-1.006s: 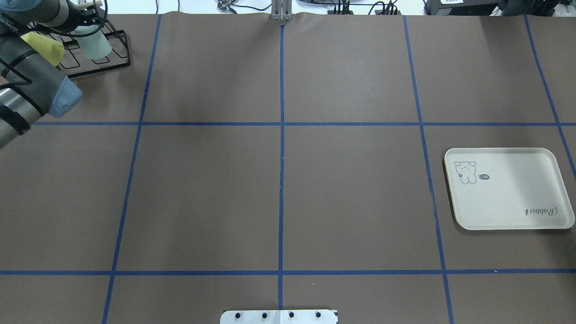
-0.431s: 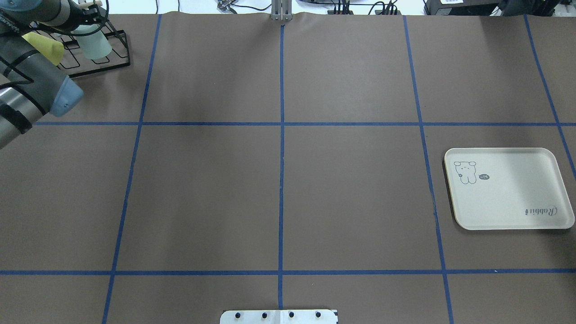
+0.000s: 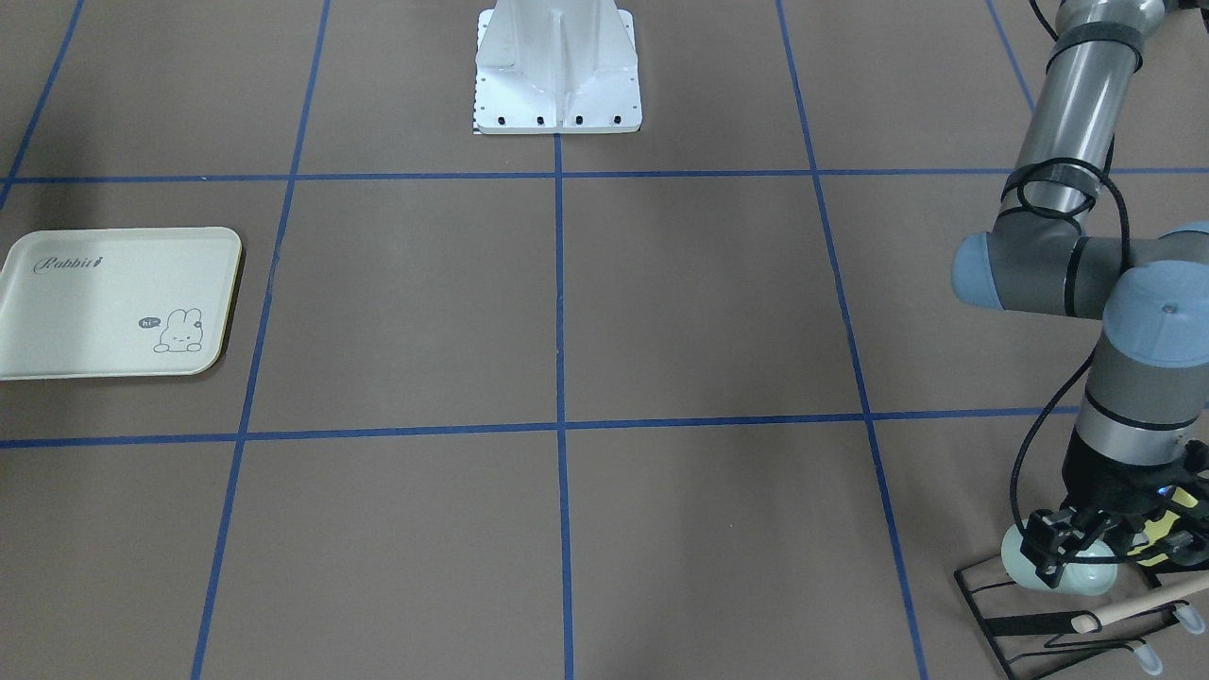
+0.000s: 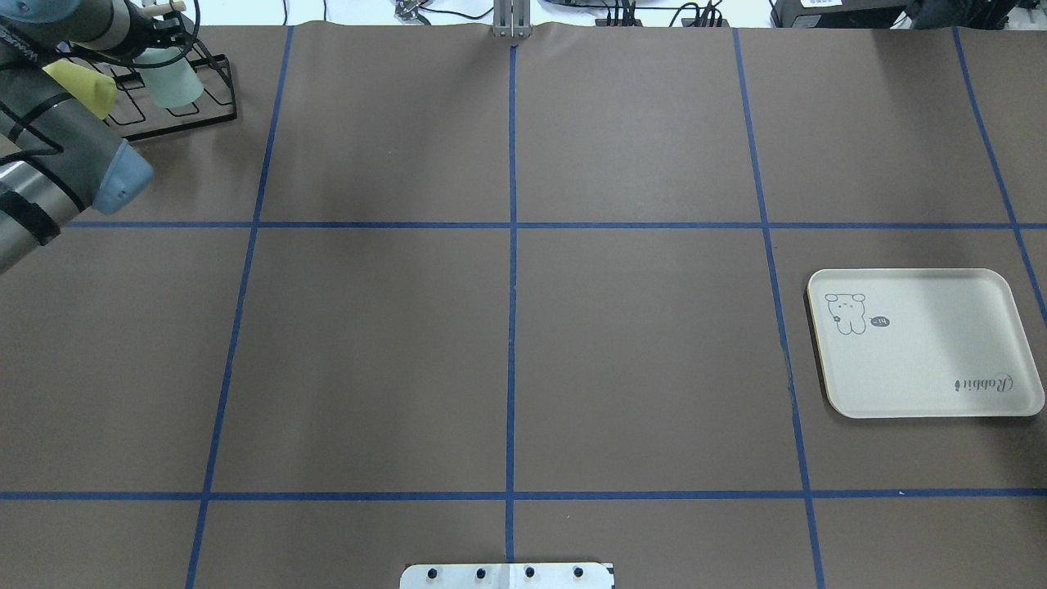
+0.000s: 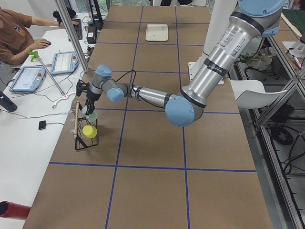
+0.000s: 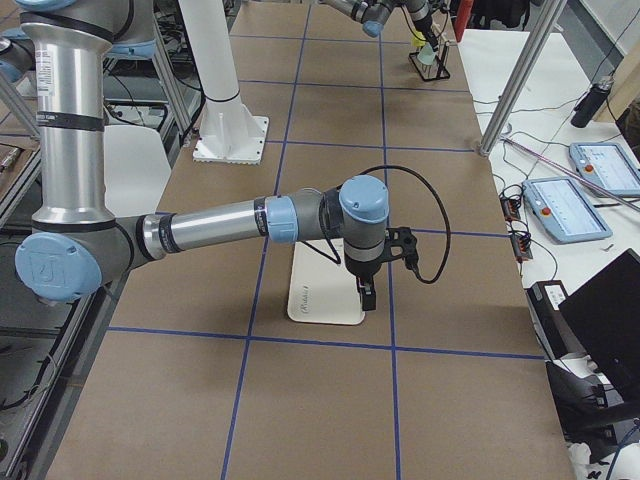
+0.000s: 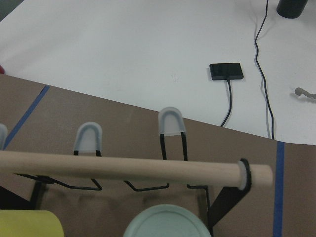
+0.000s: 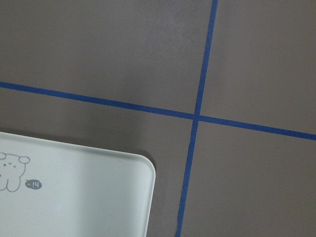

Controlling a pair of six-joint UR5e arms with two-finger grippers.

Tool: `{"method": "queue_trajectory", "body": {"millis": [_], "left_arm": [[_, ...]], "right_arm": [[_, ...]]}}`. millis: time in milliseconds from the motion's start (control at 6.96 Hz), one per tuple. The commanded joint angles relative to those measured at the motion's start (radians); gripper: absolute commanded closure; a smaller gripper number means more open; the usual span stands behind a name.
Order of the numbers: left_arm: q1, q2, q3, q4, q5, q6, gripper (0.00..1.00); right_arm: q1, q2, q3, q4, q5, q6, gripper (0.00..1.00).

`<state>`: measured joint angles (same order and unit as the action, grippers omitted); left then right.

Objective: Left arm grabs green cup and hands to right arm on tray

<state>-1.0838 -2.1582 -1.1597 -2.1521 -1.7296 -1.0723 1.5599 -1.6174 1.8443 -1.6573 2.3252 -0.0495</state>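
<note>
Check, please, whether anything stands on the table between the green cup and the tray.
Nothing visible does: between the green cup at the robot's far left and the tray lies only bare brown table with blue tape lines.

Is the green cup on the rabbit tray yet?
No, the green cup is at the black wire rack in the far left corner, well apart from the tray on the right.

On the table [image 4: 638, 131], a rack [image 4: 214, 98] stands in the far corner on my left. Two cups rest in it side by side. My left claw [image 3: 1077, 552] is down at the cup [image 4: 170, 82] nearer the table's middle. The second cup [image 4: 82, 86] sits just beside it, toward the table's end. The tray [image 4: 924, 360] lies well apart, on my right, with my right claw [image 6: 367, 295] above one edge.
</note>
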Motion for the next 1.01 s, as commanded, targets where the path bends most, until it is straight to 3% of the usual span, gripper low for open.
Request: {"method": "queue_trajectory", "body": {"millis": [0, 287, 862], "left_arm": [[0.008, 0.001, 0.0, 0.0, -0.001, 0.0, 0.12], [0.008, 0.008, 0.0, 0.0, -0.001, 0.008, 0.21], [-0.011, 0.008, 0.0, 0.014, 0.001, 0.014, 0.21]], "right_arm": [[0.0, 0.001, 0.0, 0.001, 0.003, 0.004, 0.0], [0.0, 0.001, 0.001, 0.001, 0.012, 0.005, 0.0], [0.0, 0.007, 0.001, 0.001, 0.028, 0.005, 0.0]]}}
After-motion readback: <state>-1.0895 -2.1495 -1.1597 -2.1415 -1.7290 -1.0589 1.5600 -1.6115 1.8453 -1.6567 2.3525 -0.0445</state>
